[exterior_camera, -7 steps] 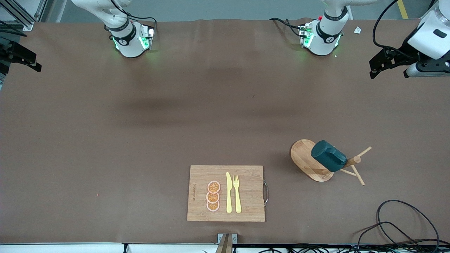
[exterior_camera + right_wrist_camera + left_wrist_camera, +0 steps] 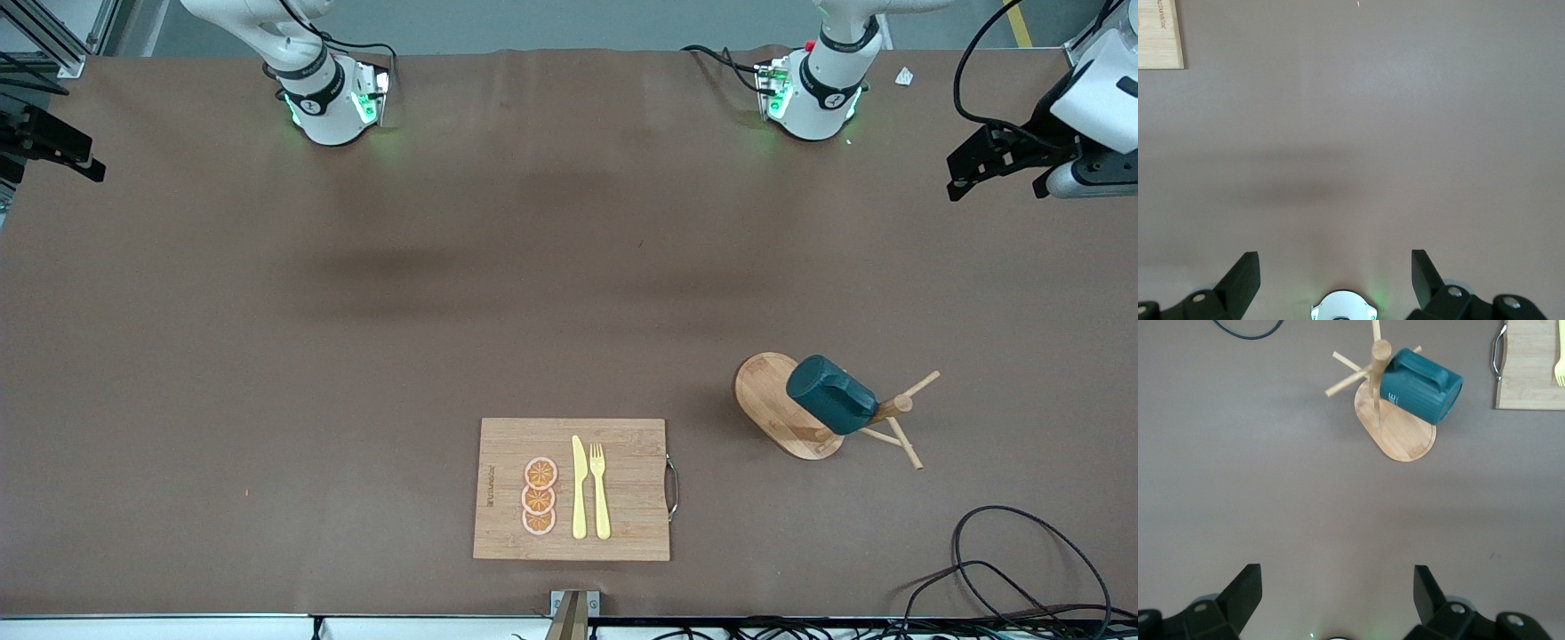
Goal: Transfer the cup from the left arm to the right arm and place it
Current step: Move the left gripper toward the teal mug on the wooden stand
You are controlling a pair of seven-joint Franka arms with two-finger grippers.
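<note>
Brown table seen from above. The cup (image 2: 831, 395), dark teal, hangs tilted on a peg of a wooden mug rack (image 2: 787, 404) w/ an oval base, toward the left arm's end of the table. In the left wrist view the cup (image 2: 1419, 385) shows its handle upward, rack post (image 2: 1376, 383) just beside it.

Left gripper (image 2: 996, 160) is up in the air over the table's edge at the left arm's end, well apart from the cup; fingers spread wide, nothing between them. Right gripper (image 2: 49, 147) hangs at the right arm's end, partly cut off by the frame, probably waiting; the right wrist view shows its fingers (image 2: 1245, 277) spread apart, empty, over bare tabletop.

A bamboo cutting board (image 2: 573, 489) lies near the front camera, approx. mid-table, carrying three orange slices (image 2: 539, 496), a yellow knife (image 2: 579, 487) and a yellow fork (image 2: 599, 489) side by side. Black cable (image 2: 1022, 569) loops at the corner near the rack.
</note>
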